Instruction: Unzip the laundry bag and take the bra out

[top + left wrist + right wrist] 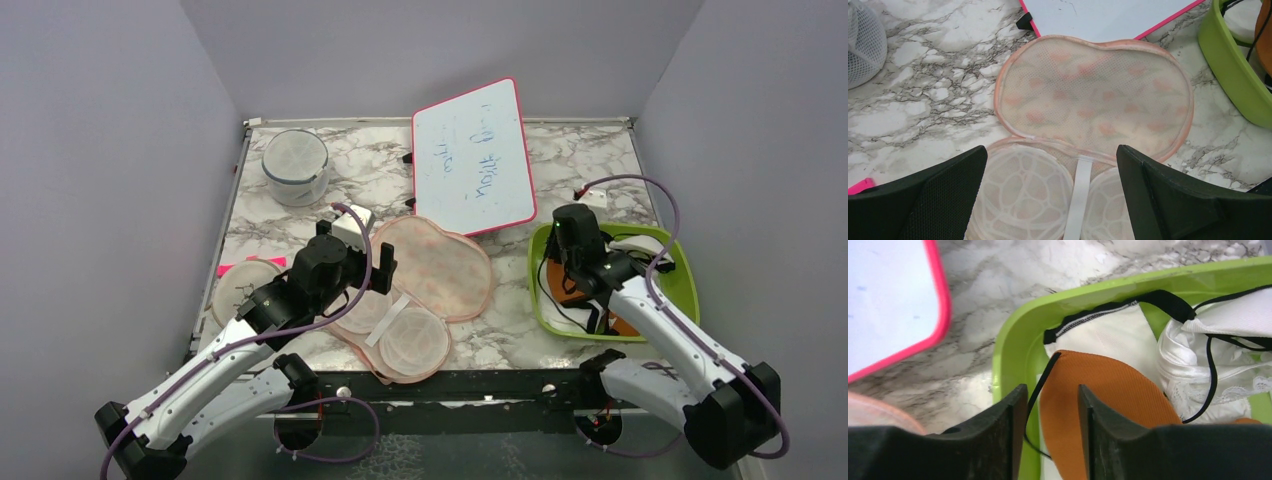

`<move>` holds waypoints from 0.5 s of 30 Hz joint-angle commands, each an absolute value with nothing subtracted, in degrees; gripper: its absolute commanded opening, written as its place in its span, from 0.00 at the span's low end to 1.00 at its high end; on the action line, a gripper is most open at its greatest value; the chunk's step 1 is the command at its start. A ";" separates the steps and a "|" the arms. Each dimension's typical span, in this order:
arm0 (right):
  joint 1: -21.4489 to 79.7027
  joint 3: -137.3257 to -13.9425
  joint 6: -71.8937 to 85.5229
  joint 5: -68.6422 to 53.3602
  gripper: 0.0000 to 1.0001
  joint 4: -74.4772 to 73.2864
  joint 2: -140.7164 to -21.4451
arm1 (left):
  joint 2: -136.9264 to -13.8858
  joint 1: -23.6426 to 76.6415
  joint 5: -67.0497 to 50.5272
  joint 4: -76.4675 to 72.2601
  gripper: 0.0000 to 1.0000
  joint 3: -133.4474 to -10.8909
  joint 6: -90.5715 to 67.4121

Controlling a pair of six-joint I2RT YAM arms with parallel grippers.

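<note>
The peach-pink laundry bag [440,265] lies unzipped and spread open in the middle of the table. Its lid is flipped back, and its lower half shows two white mesh cups and a white strap [1080,195]. It fills the left wrist view [1093,100]. My left gripper [378,270] hovers over the open bag, jaws wide apart and empty [1052,150]. The rust-orange bra [1108,395] with black straps lies in the green bin [680,285], showing in the top view [565,290] too. My right gripper [575,262] is over the bra, jaws partly apart [1052,390].
White garments with black straps [1228,340] share the green bin [1013,355]. A pink-framed whiteboard [472,155] leans behind the bag. A round white mesh cylinder [296,165] stands at the back left. A round white disc pouch [240,285] lies at the left edge.
</note>
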State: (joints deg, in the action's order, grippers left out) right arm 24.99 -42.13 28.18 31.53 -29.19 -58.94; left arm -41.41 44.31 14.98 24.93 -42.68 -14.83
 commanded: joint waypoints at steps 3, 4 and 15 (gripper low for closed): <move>24.70 -48.08 21.36 22.60 0.52 -28.72 -51.72 | -41.01 44.30 15.11 24.08 0.99 -42.54 -14.67; 24.70 -49.12 19.95 19.70 0.56 -29.56 -51.50 | -40.85 44.30 15.12 24.04 0.99 -42.56 -14.68; 24.70 -43.86 15.46 -28.02 0.91 -19.74 -55.66 | -40.90 44.30 14.68 24.08 0.99 -42.63 -14.59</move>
